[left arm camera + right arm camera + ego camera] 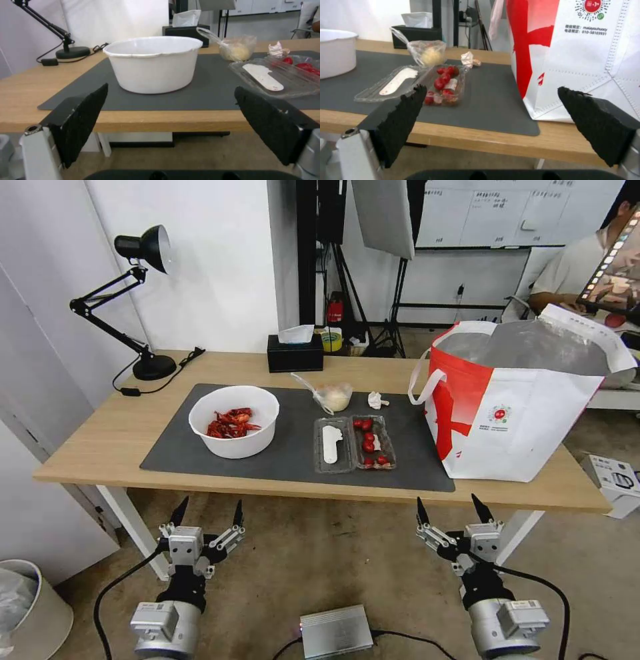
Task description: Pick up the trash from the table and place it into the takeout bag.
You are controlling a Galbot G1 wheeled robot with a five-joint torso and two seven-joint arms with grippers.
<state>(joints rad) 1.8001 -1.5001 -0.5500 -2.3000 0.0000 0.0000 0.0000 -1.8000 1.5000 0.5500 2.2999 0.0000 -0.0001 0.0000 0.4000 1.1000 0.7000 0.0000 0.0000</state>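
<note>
On the dark grey mat (293, 447) of the wooden table (100, 440) stands a white bowl (234, 420) (154, 63) holding red crayfish shells. To its right lies an opened clear hinged tray (355, 443) (420, 83) with red bits. Behind the tray sit a small clear plastic bag and a crumpled tissue (377, 399) (468, 59). The white and red takeout bag (520, 400) (586, 57) stands open at the table's right end. My left gripper (208, 511) and right gripper (451, 509) both hang open in front of the table's front edge, holding nothing.
A black desk lamp (137, 300) stands at the back left, its cord trailing on the wood. A black tissue box (295, 352) sits at the back edge. A white bin (30, 607) is on the floor at the left, a box (617, 480) at the right.
</note>
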